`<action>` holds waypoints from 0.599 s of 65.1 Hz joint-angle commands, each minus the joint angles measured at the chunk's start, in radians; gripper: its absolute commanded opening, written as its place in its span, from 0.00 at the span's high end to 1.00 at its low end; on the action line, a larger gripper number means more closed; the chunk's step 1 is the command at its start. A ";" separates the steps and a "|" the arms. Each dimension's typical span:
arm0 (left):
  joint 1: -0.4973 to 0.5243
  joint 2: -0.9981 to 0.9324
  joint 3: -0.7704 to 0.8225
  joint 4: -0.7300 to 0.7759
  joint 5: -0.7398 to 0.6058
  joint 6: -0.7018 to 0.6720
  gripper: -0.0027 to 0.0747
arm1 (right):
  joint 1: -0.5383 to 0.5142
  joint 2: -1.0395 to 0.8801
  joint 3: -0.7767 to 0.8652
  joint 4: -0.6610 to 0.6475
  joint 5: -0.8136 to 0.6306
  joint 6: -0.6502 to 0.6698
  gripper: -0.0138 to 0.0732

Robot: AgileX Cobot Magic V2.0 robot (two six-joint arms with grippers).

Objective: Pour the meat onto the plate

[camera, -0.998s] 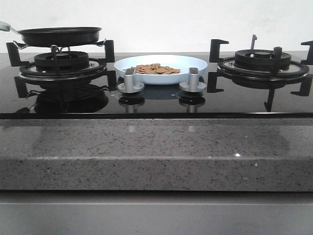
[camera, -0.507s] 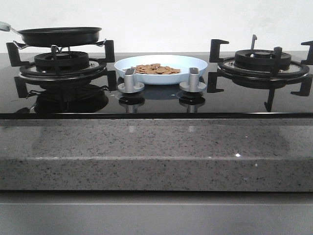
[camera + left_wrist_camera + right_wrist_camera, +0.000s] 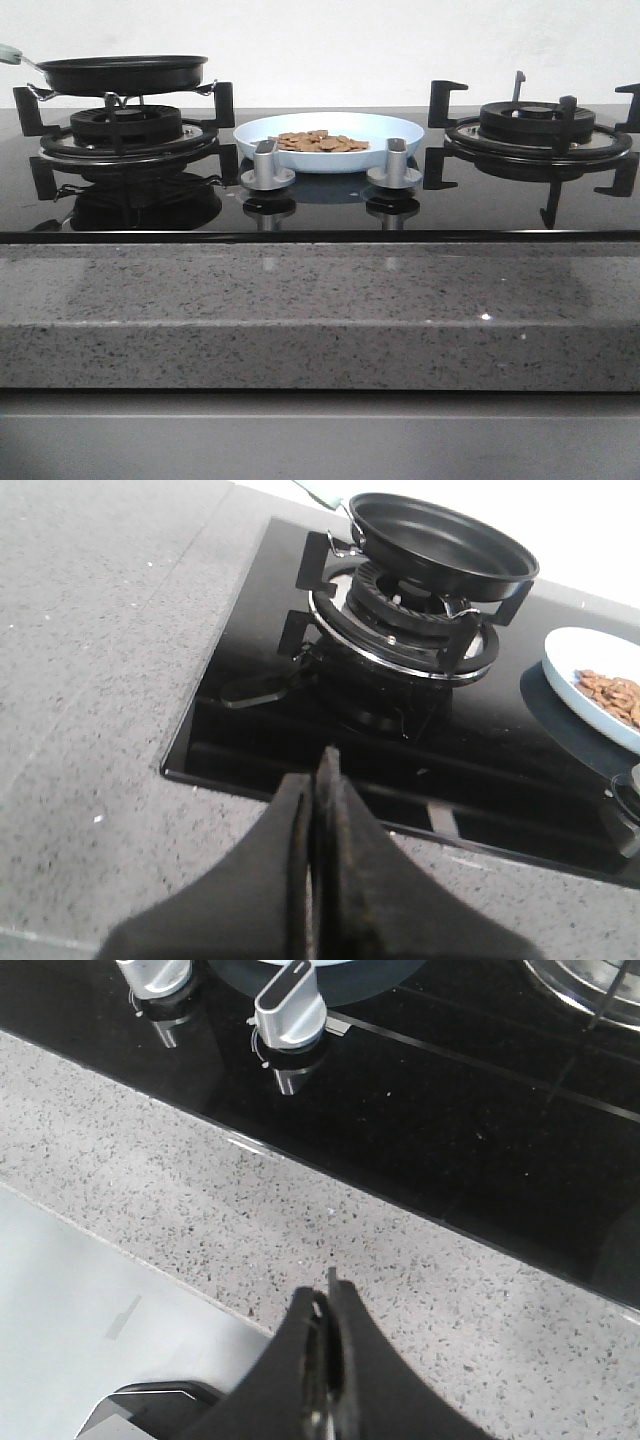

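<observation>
Both pincers, left [image 3: 318,780] and right [image 3: 328,1305], are pressed closed and empty over the counter, well back from the plate [image 3: 400,130] holding the meat [image 3: 320,141], so pouring seems finished, apparently needing nothing further.

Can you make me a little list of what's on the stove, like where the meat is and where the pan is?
meat: piled on the plate
plate: pale blue, on the glass between the two burners, behind the knobs
pan: black, empty, on the left burner
right burner: nothing on it
left gripper: shut, holding nothing
right gripper: shut, holding nothing, over the counter
</observation>
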 commanded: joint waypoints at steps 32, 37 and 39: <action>-0.002 -0.253 0.243 0.030 -0.283 -0.007 0.99 | -0.003 -0.006 -0.026 0.007 -0.055 -0.002 0.92; -0.002 -0.253 0.243 0.081 -0.290 -0.007 0.99 | -0.003 -0.006 -0.026 0.007 -0.055 -0.002 0.92; -0.002 -0.253 0.243 0.097 -0.298 -0.007 0.99 | -0.003 -0.006 -0.026 0.007 -0.055 -0.002 0.92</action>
